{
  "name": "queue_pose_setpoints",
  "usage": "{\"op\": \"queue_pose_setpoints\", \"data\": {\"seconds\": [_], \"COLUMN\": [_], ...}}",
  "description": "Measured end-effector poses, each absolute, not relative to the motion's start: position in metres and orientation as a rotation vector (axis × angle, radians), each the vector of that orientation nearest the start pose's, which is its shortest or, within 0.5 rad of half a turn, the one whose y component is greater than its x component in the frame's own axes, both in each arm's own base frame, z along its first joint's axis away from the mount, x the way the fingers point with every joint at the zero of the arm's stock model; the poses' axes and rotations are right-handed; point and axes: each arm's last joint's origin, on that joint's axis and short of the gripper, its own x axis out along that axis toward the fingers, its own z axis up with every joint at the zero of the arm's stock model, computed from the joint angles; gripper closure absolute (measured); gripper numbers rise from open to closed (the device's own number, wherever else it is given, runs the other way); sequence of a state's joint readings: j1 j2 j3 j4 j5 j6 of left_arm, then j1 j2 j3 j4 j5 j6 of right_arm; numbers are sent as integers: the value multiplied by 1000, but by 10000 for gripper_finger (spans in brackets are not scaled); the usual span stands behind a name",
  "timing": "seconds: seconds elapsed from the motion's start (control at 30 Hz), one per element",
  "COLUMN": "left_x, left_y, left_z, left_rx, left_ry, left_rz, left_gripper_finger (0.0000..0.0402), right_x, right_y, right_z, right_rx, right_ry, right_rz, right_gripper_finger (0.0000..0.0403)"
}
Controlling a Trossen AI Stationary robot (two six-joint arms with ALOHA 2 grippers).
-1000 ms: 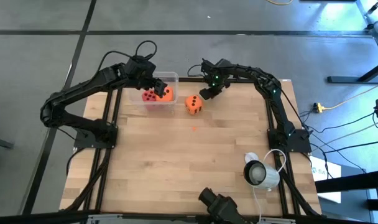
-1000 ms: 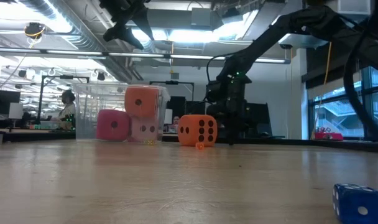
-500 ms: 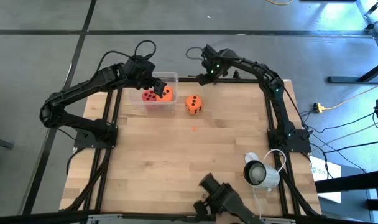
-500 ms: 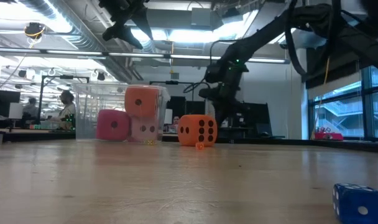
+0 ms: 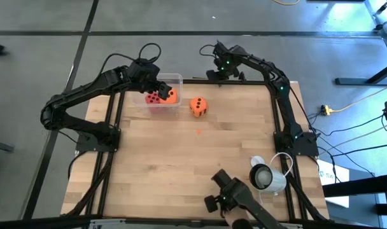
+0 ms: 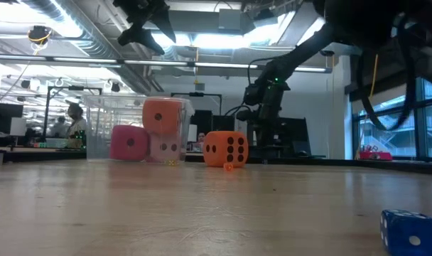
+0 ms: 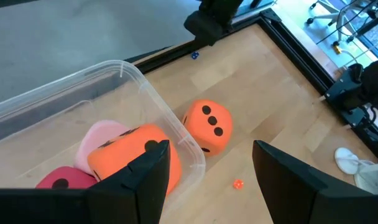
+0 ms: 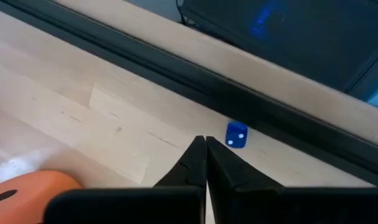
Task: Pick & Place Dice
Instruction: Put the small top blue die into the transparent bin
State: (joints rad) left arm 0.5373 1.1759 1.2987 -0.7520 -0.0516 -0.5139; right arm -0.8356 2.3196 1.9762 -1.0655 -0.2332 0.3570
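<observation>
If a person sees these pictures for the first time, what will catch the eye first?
Probably the bright dice: three sit in the clear plastic box at the table's far edge, an orange die stacked atop the others. Another orange die lies alone on the wood just beside the box. The open left hand hovers over the box.

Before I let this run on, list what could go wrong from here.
1. One orange die sits on the table outside the clear bin; the right gripper, shut and empty at the far edge, might leave it there.
2. The bin's orange die rides on the pink and red ones; the open left gripper above could dislodge it.
</observation>
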Motion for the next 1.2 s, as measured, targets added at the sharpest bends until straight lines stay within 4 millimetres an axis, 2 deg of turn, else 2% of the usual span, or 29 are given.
{"op": "queue_pose_setpoints", "data": {"seconds": [0.23, 0.53, 0.93, 1.2], "left_x": [199, 202, 205, 205], "left_y": [120, 115, 116, 116], "left_z": [380, 380, 384, 384], "left_rx": [-659, -652, -646, -664], "left_ry": [456, 461, 406, 401], "left_rz": [720, 703, 694, 698], "left_gripper_finger": [181, 181, 181, 181], "right_x": [313, 294, 292, 294], "right_y": [-348, -363, -362, -361], "right_z": [158, 159, 158, 148], "right_rx": [1122, 1150, 1150, 1201], "right_ry": [1165, 1166, 1181, 1198], "right_rz": [-716, -756, -744, -696], "right_gripper_finger": [403, 403, 403, 403]}}
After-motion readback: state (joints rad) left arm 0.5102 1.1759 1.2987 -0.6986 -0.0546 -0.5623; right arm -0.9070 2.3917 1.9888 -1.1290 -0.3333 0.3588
